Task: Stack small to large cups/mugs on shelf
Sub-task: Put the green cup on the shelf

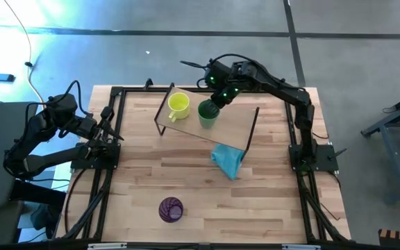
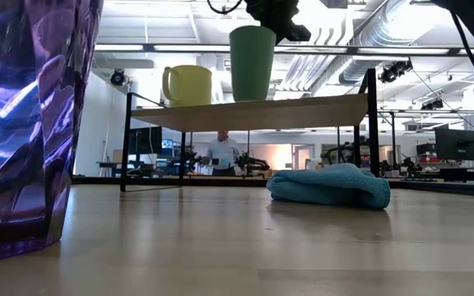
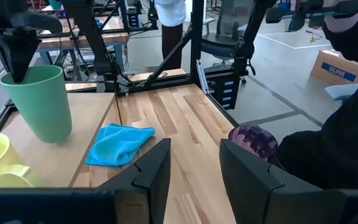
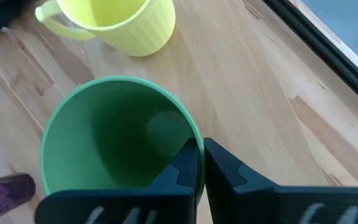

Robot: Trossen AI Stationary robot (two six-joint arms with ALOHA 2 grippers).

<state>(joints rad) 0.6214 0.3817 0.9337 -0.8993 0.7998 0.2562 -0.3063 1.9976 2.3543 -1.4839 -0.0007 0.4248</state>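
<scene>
The yellow mug (image 1: 178, 104) and the green cup (image 1: 207, 112) stand side by side on the light wooden shelf (image 1: 236, 123) at the table's far middle. My right gripper (image 1: 219, 98) is shut on the green cup's rim. The purple ribbed tumbler (image 1: 171, 209) stands upright on the table near its front edge, close to the low camera (image 2: 23, 123). My left gripper (image 1: 110, 130) is open and empty at the table's left edge, far from the cups. My right gripper pinches the green cup's rim (image 4: 194, 140) on its far side, one finger inside the cup and one outside. The fingers (image 4: 229, 171) come from above, slanting down. The cup stands upright with its base on the shelf (image 2: 252, 97).
A crumpled blue cloth (image 1: 228, 160) lies on the table by the shelf's near right leg. Black frame rails (image 1: 110, 173) run along the table's left and right edges. A person (image 2: 223, 152) stands in the room beyond the table.
</scene>
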